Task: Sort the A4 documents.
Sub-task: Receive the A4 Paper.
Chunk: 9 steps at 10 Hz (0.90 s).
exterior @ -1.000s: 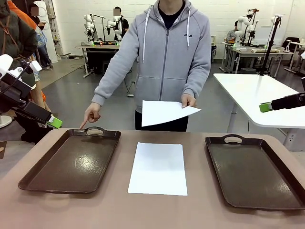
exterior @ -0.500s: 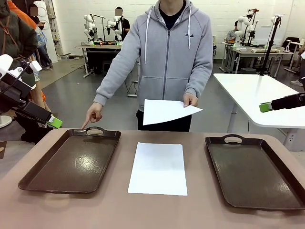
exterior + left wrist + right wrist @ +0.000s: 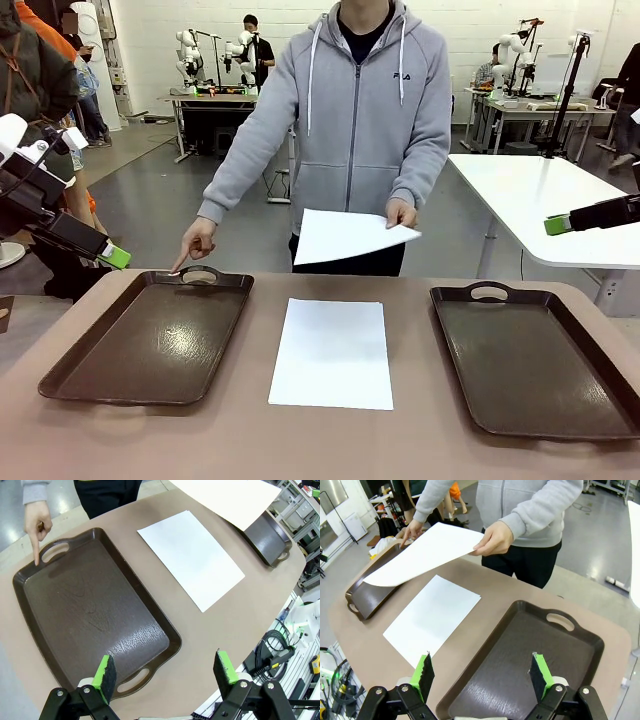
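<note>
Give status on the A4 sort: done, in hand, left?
Done: nothing; neither the left tray nor the right tray holds paper. In hand: the person holds the raised sheet in the air, pointing hand at the left tray's handle. Left: the raised sheet and the flat sheet between the trays. The left gripper and right gripper are open, off the paper.

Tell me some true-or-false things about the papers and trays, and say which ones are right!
1. A white sheet lies flat on the table between the left tray and the right tray. True.
2. The person has both hands empty. False: one hand holds a second sheet in the air.
3. The person's other hand points at the left tray's far handle. True.
4. The flat sheet lies inside the right tray. False: it lies on the bare table.
5. The left gripper and the right gripper are open. True.
</note>
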Each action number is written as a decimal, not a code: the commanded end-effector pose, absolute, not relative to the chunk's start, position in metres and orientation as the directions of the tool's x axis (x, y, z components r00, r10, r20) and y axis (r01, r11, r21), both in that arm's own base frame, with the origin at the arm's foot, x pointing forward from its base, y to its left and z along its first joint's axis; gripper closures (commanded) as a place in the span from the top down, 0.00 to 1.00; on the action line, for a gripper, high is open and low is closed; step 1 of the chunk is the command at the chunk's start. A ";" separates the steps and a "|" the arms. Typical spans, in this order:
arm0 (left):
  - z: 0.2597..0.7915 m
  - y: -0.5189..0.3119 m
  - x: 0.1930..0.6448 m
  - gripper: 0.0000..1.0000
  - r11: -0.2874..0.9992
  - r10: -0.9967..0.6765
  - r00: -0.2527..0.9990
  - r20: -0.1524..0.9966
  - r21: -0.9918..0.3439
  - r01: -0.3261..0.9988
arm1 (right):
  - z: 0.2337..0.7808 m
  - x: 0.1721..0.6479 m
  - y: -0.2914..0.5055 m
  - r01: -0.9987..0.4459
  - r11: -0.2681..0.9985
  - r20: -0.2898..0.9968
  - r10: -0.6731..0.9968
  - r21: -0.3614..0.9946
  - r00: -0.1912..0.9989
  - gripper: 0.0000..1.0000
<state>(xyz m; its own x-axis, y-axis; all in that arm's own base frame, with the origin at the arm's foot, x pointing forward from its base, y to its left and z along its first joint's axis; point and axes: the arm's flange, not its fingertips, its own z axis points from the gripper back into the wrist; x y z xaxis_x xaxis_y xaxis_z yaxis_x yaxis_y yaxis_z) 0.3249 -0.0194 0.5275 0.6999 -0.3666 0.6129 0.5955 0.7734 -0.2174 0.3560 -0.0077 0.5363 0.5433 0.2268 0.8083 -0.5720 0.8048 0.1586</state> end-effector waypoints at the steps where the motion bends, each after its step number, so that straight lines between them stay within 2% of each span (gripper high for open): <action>1: 0.528 -0.020 0.325 1.00 0.768 -0.369 0.695 0.617 -0.219 0.602 | 0.536 0.356 -0.008 -0.583 0.798 0.811 0.233 0.157 0.537 1.00; 8: 0.527 -0.019 0.325 1.00 0.773 -0.367 0.700 0.613 -0.217 0.595 | 0.536 0.356 -0.008 -0.583 0.798 0.811 0.233 0.157 0.537 1.00; 9: 0.518 -0.028 0.332 1.00 0.753 -0.339 0.716 0.610 -0.280 0.596 | 0.536 0.356 -0.008 -0.583 0.798 0.811 0.233 0.157 0.537 1.00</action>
